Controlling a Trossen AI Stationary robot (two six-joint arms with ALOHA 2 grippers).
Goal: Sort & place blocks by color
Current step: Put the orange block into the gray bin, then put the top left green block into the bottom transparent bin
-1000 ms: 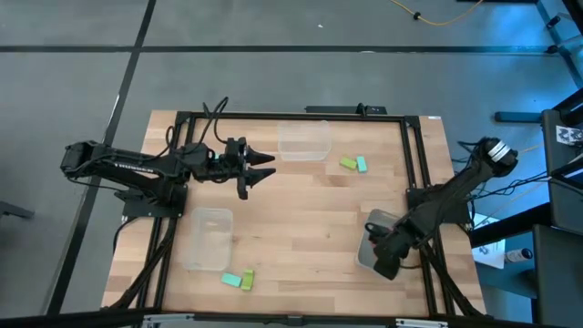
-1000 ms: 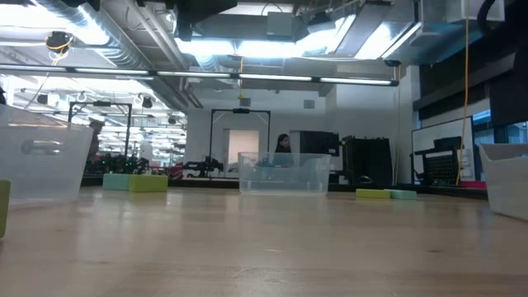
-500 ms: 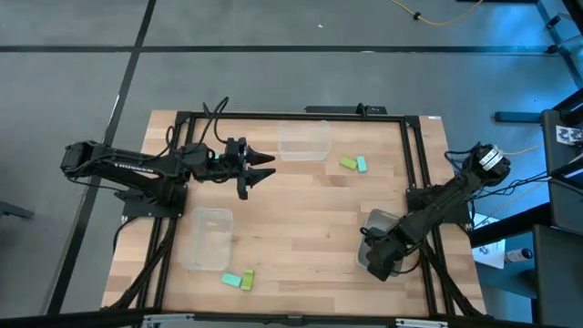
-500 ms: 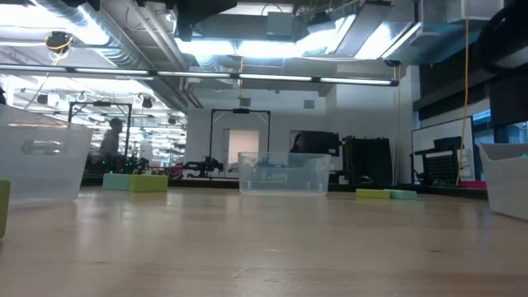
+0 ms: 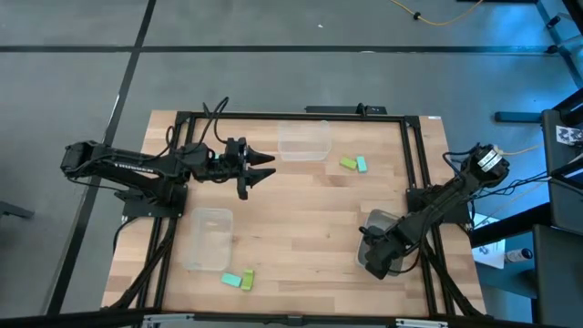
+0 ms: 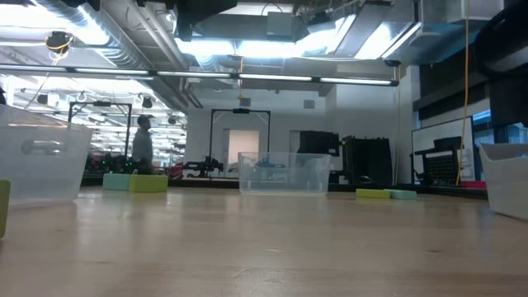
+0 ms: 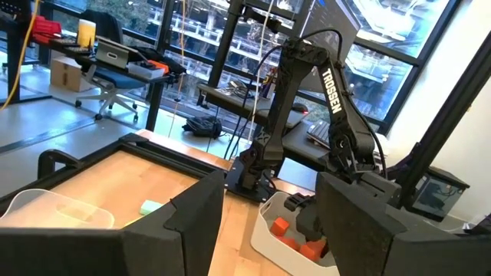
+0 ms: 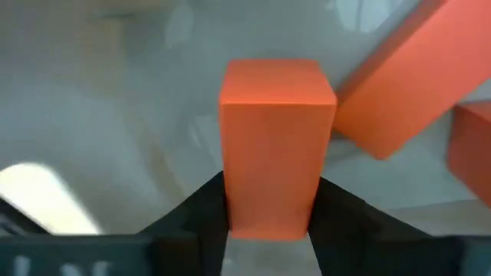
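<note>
My right gripper (image 5: 375,260) reaches down into the grey bin (image 5: 368,226) by the table's right edge and is shut on a red-orange block (image 8: 276,138). Two more red-orange blocks (image 8: 399,92) lie in that bin beside it. A lime block (image 5: 348,164) and a teal block (image 5: 362,164) lie flat on the table right of the far bin. A teal block (image 5: 232,279) and a lime block (image 5: 247,278) lie near the front edge. My left gripper (image 5: 266,169) hovers open left of the far bin, touching nothing. My right gripper pinches the red-orange block by the near end of its two long sides (image 8: 230,192), one finger (image 8: 203,203) on each side. The fingers lie along the block, which points ahead of them into the bin. Whether its far end rests on the bin floor does not show.
A clear bin (image 5: 303,141) stands at the far middle of the table and another (image 5: 208,239) at the near left. A black frame rail (image 5: 414,164) runs along the table's edges. Bare wood lies in the table's middle. A person (image 6: 143,144) walks in the room behind.
My right gripper has moved down a little in the right bin. In the room behind, a person has walked from left to right.
</note>
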